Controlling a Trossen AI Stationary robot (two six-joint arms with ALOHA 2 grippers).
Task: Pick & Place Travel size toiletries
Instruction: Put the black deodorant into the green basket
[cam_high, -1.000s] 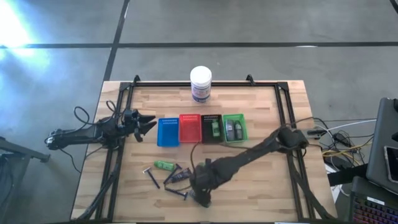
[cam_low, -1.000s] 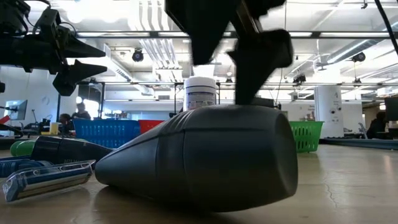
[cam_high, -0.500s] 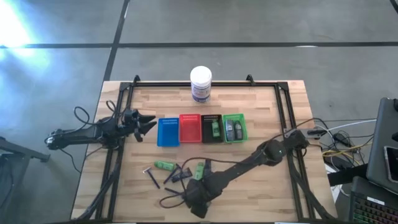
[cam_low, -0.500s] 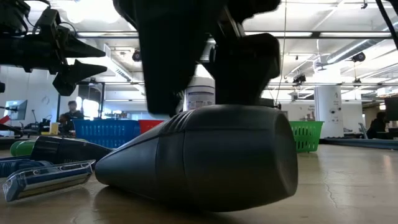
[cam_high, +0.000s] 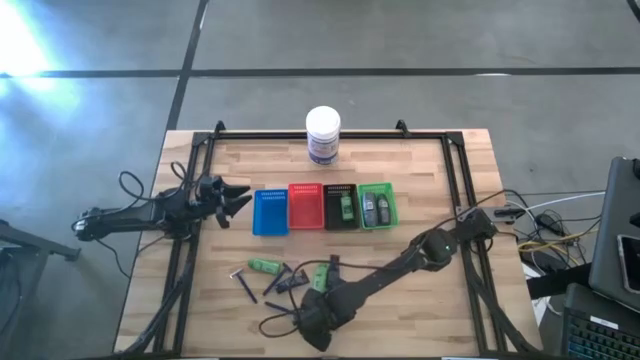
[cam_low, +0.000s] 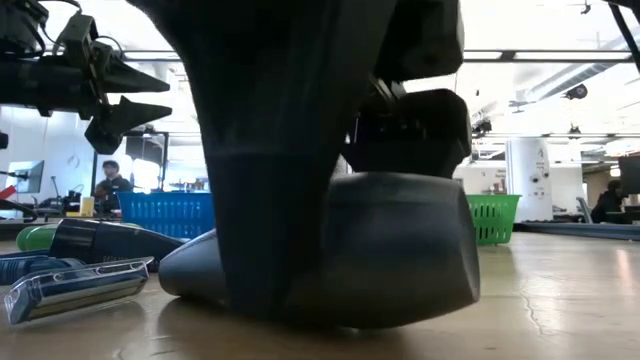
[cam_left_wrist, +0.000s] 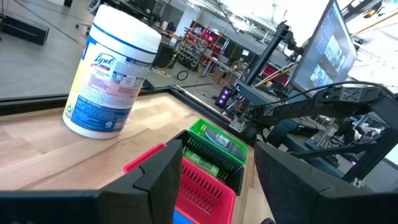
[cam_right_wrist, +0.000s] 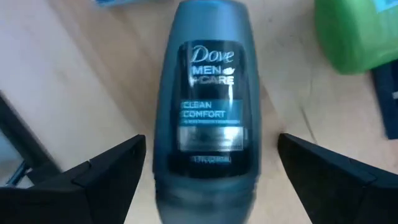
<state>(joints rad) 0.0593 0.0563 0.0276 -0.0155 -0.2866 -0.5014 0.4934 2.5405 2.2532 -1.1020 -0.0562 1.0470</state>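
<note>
A grey Dove mini bottle lies on its side near the table's near edge and looms large in the low view. My right gripper is open, pointing down over it with a finger on either side and gaps showing; in the high view the gripper hides the bottle. Two green tubes, dark tubes and razors lie to the bottle's far-left. My left gripper waits open above the table's left side.
Blue, red, black and green trays stand in a row mid-table; the black one holds a green tube, the green one grey bottles. A white jar stands at the far edge. A razor lies left of the bottle.
My right gripper has moved a little toward the table's near-left and come down around the grey bottle, uncovering the green tube behind it. Its finger now stands in front of the bottle in the low view. The left arm kept still.
</note>
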